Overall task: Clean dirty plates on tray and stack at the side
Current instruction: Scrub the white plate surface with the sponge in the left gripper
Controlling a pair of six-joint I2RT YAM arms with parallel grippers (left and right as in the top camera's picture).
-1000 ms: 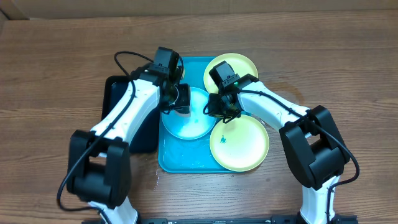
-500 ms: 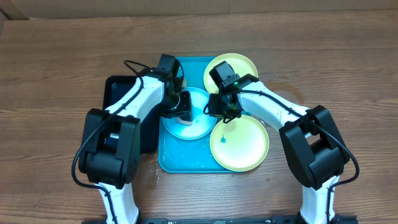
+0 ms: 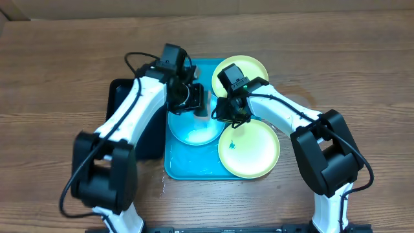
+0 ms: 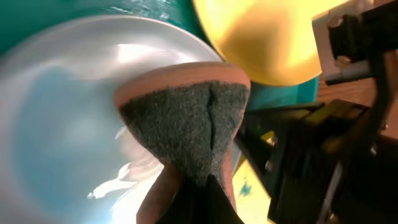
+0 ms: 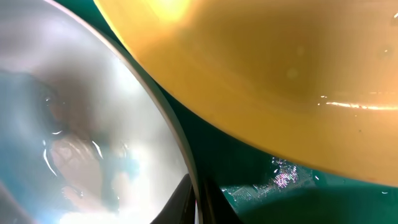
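A light blue plate (image 3: 193, 129) lies on the turquoise tray (image 3: 187, 167). My right gripper (image 3: 223, 114) is shut on its right rim, which shows between the jaws in the right wrist view (image 5: 196, 198). My left gripper (image 3: 193, 100) is shut on a sponge (image 4: 186, 118) with a dark scouring face, over the plate's far edge (image 4: 56, 124). One yellow-green plate (image 3: 242, 70) lies at the tray's back right. Another yellow-green plate (image 3: 252, 150) with a small blue smudge lies at the front right. Both also show in the left wrist view (image 4: 267, 43) (image 4: 247, 186).
A smaller black tray (image 3: 123, 107) lies left of the turquoise tray, under my left arm. Wet streaks shine on the turquoise tray floor (image 5: 280, 180). Bare wooden table (image 3: 58, 71) surrounds the trays.
My left gripper has moved with the sponge a little to the right over the blue plate. My right gripper has stayed on the rim.
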